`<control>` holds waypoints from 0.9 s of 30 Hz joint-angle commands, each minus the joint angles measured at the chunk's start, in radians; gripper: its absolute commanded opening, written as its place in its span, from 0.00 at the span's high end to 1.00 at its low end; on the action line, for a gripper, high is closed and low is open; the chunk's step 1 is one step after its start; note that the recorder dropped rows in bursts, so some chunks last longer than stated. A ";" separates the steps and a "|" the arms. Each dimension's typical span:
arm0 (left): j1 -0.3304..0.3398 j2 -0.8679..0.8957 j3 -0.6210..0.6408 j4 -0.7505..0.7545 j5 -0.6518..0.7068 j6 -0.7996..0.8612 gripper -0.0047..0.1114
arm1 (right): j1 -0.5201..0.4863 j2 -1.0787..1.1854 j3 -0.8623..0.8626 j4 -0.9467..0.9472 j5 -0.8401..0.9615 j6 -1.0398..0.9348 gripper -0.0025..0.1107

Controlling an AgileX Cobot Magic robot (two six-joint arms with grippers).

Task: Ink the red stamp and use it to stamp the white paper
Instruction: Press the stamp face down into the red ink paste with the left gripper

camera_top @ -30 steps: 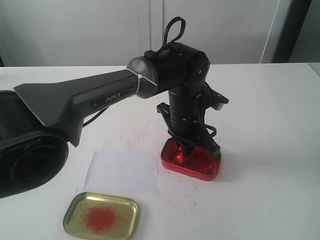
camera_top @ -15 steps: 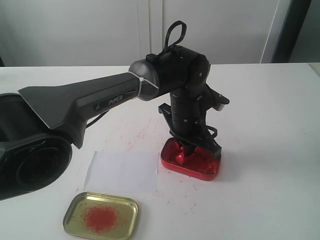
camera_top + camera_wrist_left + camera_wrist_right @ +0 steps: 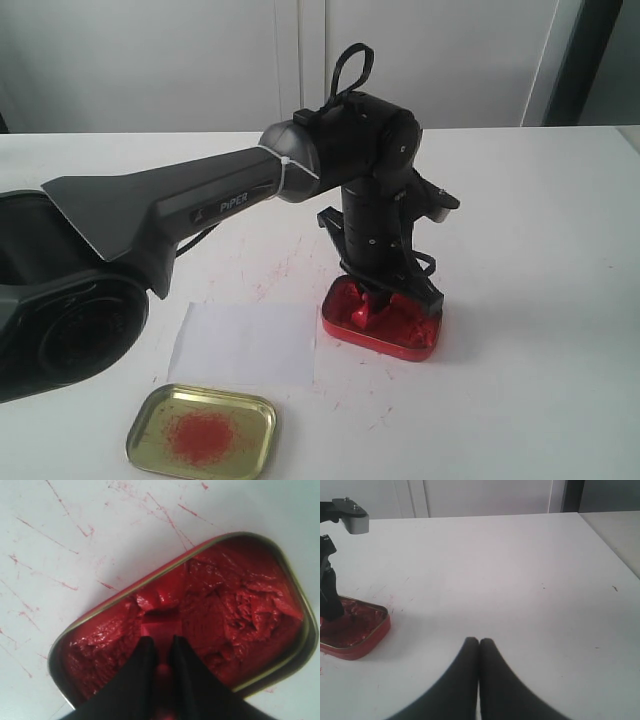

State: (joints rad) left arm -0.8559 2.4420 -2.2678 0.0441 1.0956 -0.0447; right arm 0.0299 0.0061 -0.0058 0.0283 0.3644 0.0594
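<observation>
My left gripper [image 3: 161,642] is shut on the red stamp [image 3: 161,629], whose flat base presses into the red paste of the red tin [image 3: 280,667]. In the exterior view the same gripper [image 3: 368,300] points straight down into the tin [image 3: 410,340], and the stamp [image 3: 361,312] shows only partly between the fingers. The white paper [image 3: 245,343] lies flat to the left of the tin. My right gripper [image 3: 479,642] is shut on nothing, well above the bare table, off to the right of the tin [image 3: 355,630].
A gold tin lid [image 3: 202,431] with red powder sits at the front, just below the paper. Red smears mark the table [image 3: 520,230] around the tin. The left arm's dark body [image 3: 150,210] stretches across from the left.
The left arm has shifted very slightly to the right and downward over the tin; the stamp stays in the paste. The right gripper was already shut and has not moved.
</observation>
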 commanded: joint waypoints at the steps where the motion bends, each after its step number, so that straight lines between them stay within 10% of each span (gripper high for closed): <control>1: -0.006 0.064 0.024 -0.013 0.022 -0.005 0.96 | -0.002 -0.006 0.006 0.001 -0.014 0.003 0.98; 27: -0.006 -0.065 0.020 0.017 0.045 -0.005 0.96 | -0.002 -0.006 0.006 0.001 -0.014 0.003 0.98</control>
State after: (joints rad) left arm -0.8576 2.4109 -2.2537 0.0544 1.1085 -0.0447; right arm 0.0299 0.0061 -0.0058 0.0283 0.3644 0.0594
